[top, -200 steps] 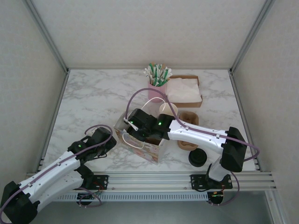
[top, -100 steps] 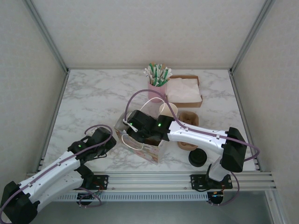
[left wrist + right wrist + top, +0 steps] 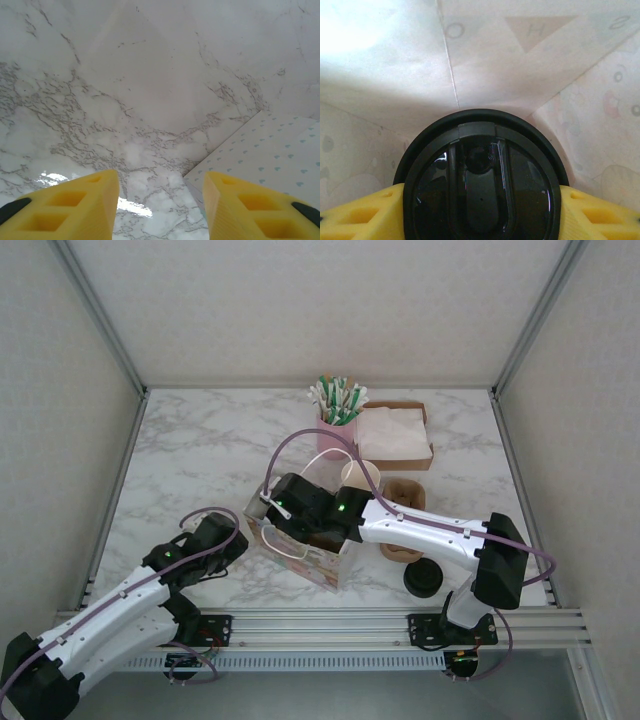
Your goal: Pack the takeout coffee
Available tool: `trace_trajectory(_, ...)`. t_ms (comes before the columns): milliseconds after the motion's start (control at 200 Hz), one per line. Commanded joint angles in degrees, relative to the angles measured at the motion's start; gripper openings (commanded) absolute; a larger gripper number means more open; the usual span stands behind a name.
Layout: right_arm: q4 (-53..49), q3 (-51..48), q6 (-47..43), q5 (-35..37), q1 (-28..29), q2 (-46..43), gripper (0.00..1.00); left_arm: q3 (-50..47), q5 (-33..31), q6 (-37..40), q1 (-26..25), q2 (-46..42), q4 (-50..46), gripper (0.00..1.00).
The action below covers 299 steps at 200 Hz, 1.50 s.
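From above, my right gripper (image 3: 298, 512) is sunk into the paper bag (image 3: 325, 562), I'd guess to set the cup down upright.

Left wrist: the left gripper (image 3: 160, 187) is spread and empty over the marble table (image 3: 150, 90), beside the bag wall.

Right wrist: the fingers (image 3: 355, 215) pinch the takeout coffee (image 3: 480, 175) at its lid, inside the bag. I can't tell whether it touches bottom.

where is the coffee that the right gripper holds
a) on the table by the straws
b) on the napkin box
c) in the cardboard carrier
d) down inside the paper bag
d: in the right wrist view the coffee, black lid up, sits in the right gripper with the paper walls of the bag close around it.
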Motion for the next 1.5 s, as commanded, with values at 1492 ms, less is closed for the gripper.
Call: trace_trajectory(1492,-11.35,-11.02,10.0,-1.58,1.79,4.63,0.5,2.64,-2.81,-0.56,-0.59,-1.76,-4.44,0.48)
